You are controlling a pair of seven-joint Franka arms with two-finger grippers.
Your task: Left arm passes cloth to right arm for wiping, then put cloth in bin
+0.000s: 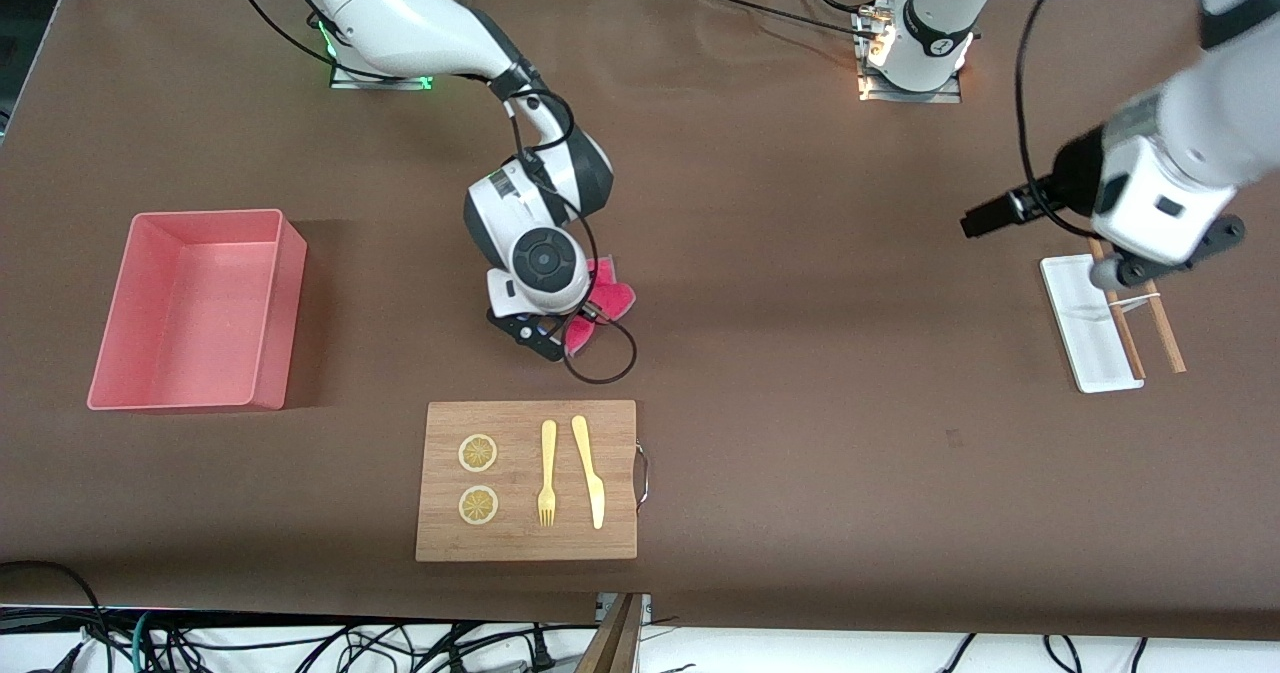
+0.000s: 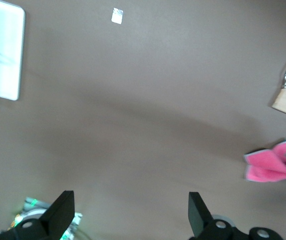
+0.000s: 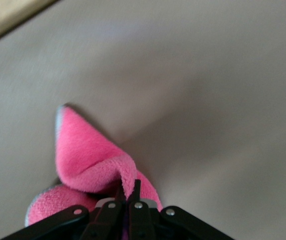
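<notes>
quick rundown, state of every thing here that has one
cloth: bunched, pinched in the right gripper over the table
right gripper: shut on the cloth
left gripper: open, holding nothing, over the white tray's end of the table
bin: upright, nothing in it
white tray: flat, two wooden rods lying along one side
cutting board: flat, carrying two lemon slices, a fork and a knife

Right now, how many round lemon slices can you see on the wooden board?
2. Both lie on the cutting board, near its edge toward the right arm's end: one lemon slice farther from the front camera, the other lemon slice nearer to it. None looks hidden.
</notes>
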